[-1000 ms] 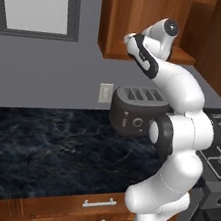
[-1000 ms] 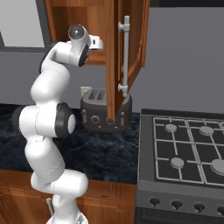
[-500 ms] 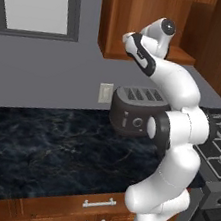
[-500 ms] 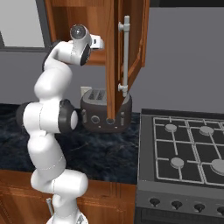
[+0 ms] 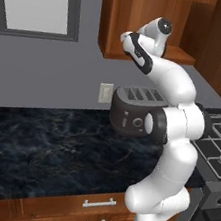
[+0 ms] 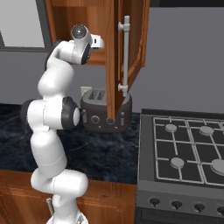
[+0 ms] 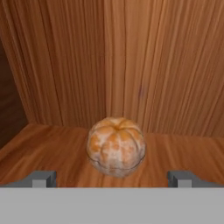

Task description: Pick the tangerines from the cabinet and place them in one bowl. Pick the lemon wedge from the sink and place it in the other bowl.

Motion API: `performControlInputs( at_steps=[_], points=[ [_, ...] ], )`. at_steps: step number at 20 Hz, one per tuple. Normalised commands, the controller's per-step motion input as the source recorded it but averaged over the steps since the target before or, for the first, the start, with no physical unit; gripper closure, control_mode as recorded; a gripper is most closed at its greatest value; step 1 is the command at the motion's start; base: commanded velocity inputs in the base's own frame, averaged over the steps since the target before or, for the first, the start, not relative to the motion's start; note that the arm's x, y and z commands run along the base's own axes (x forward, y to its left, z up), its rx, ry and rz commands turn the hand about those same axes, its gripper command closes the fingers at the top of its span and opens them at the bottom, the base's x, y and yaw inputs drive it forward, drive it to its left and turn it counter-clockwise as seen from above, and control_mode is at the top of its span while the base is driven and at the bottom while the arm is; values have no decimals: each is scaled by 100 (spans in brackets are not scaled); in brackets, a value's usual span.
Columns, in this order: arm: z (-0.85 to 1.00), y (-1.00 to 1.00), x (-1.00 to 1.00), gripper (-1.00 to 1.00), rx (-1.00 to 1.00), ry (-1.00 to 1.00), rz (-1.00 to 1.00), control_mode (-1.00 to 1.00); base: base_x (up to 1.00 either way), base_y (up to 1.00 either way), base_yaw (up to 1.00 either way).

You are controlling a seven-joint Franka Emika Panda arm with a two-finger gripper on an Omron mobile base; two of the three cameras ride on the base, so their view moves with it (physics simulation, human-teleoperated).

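One tangerine (image 7: 116, 146), orange with a paler mottled top, sits on the wooden shelf of the cabinet (image 5: 147, 17) nook. My gripper (image 7: 111, 179) is open just in front of it. The fingertips (image 7: 41, 178) stand wide apart on either side of the fruit and do not touch it. In the base views my hand (image 6: 94, 41) reaches into the nook beside the cabinet's open door (image 6: 131, 48). The second tangerine, both bowls, the sink and the lemon wedge are out of view.
A dark toaster (image 5: 132, 111) stands on the black marble counter (image 5: 41, 147) under the cabinet. The stove (image 6: 188, 144) lies to the right. The open door with its silver bar handle (image 6: 124, 54) hangs close to my hand's right side.
The arm's elbow has shifted slightly while the hand stays at the cabinet nook. Nothing has been taken hold of.
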Motion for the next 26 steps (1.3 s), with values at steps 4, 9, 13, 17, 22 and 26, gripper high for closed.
performControlInputs(
  at_steps=[4, 9, 13, 17, 22, 26],
  points=[
    [-5, 6, 19, -100, 0, 0, 0, -100, 0, 0, 0],
    [-2, 6, 19, -100, 0, 0, 0, -100, 0, 0, 0],
    [0, 7, 23, -100, 0, 0, 0, -100, 0, 0, 0],
    [-1, 3, 19, -100, 0, 0, 0, -100, 0, 0, 0],
    [0, 0, 17, -100, 0, 0, 0, -100, 0, 0, 0],
    [-7, 0, 11, 100, 0, 0, 0, -100, 0, 0, 0]
  ],
)
